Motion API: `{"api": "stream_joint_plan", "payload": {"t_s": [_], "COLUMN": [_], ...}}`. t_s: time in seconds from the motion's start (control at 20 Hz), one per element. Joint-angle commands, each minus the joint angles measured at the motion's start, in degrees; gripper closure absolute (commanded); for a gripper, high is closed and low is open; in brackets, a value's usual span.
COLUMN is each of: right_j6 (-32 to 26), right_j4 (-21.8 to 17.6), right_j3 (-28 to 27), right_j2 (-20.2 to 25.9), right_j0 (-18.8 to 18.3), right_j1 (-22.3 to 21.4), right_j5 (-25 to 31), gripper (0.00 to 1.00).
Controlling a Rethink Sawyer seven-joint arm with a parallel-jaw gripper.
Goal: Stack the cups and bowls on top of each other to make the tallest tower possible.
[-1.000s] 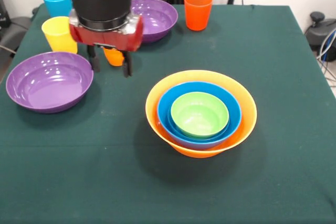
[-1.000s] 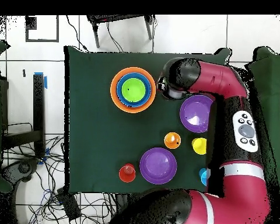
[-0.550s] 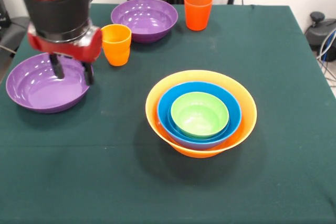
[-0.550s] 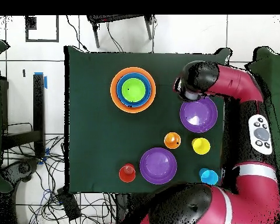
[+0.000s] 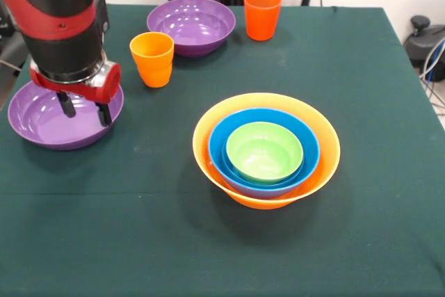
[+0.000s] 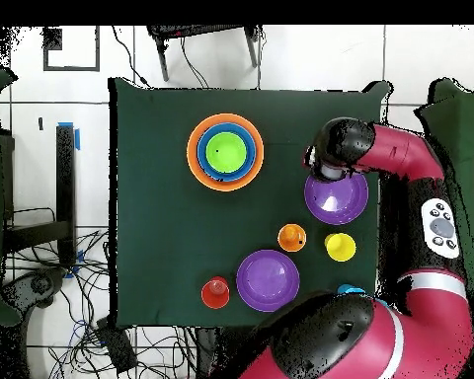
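front view: tower [image 5: 266, 151] so far nests green in blue in orange bowl; gripper [image 5: 84, 108], fingers spread and empty, hangs over near purple bowl [image 5: 42, 119]; overhead view: second purple bowl [image 6: 268, 280] and cups [image 6: 291, 237] unstacked.

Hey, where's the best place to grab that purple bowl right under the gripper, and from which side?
Probably by the rim of the purple bowl, from straight above, one finger inside and one outside. It sits upright and empty, too wide to span. The open gripper hangs over its rim on the side towards the nested bowls.
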Motion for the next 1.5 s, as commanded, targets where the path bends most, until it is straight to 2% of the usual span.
{"api": "stream_joint_plan", "payload": {"t_s": [0.05, 0.3, 0.7, 0.95, 1.2, 1.45, 1.5], "right_j6": [-9.8, -7.3, -9.0, -10.3, -10.6, -9.9, -9.7], "right_j4": [-5.7, -5.4, -4.6, -5.3, -5.5, -5.7, -5.7], "right_j3": [2.0, 5.6, 6.4, 5.4, 1.1, 3.9, 2.9], "right_j2": [2.2, 2.4, 3.3, 3.7, 4.0, 4.3, 4.1], "right_j0": [1.3, 2.0, 0.4, -1.0, -1.3, -2.3, -2.1], "right_j1": [1.1, -0.9, -0.6, 1.8, 5.9, 6.2, 6.9], "right_j5": [-6.6, -8.5, -8.8, -10.1, -8.9, -12.2, -11.7], "gripper": [0.00, 0.00, 0.00, 0.00, 0.00, 0.00, 0.00]}}
